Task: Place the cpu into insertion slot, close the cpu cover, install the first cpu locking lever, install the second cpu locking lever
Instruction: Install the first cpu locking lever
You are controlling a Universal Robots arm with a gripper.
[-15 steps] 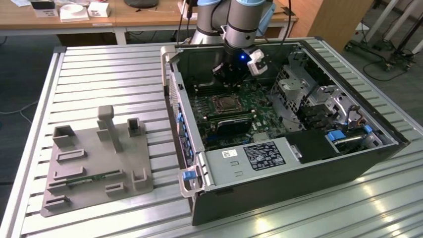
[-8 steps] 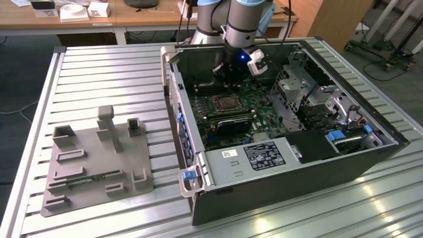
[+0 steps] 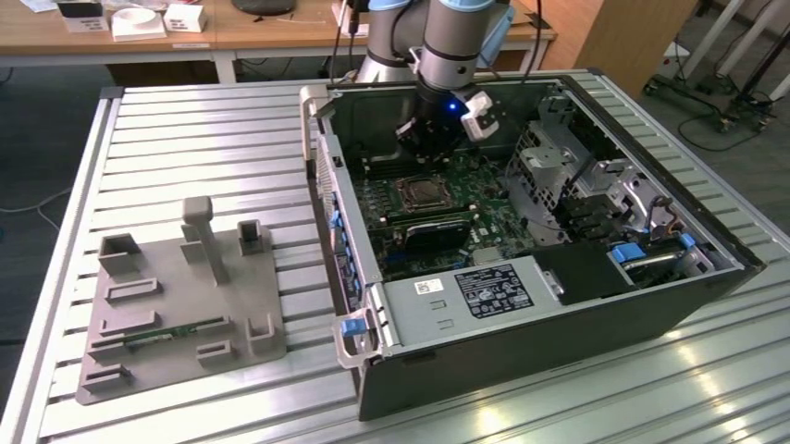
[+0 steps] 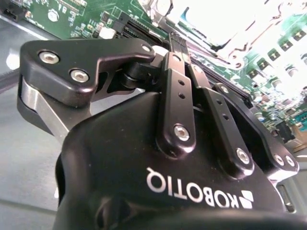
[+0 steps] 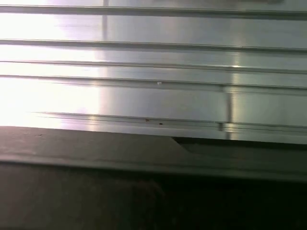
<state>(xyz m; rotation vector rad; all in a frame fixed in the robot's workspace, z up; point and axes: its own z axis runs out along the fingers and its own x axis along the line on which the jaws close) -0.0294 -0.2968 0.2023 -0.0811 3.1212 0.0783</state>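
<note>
Gripper (image 3: 428, 139) hangs inside the open computer case (image 3: 543, 305), over the motherboard (image 3: 432, 222), toward the case's far wall in the exterior view. In the second wrist view the fingers (image 4: 178, 52) are pressed together, tips meeting, nothing visibly pinched between them.

CPU socket (image 3: 424, 192) sits on the board just below the gripper in the exterior view, slightly toward that view's left of the fingertips. Key relation: socket lies ahead of and beneath the closed tips, near but apart from them. The second wrist view agrees: bright metal socket hardware (image 4: 211, 24) sits just past the fingertips, washed out by glare.

Socket centre reads dull grey-silver inside a metal frame, so my read is the cpu is seated there, with the cpu cover (image 3: 424, 180) around it. Can't tell if the cover is fully down, or where the locking levers stand; too small.

Grey fixture tray (image 3: 185, 314) sits on the slatted table (image 3: 185, 120), well apart, on the exterior view's left. First wrist view shows table slats (image 5: 144, 96) over a dark case edge (image 5: 96, 153).
</note>
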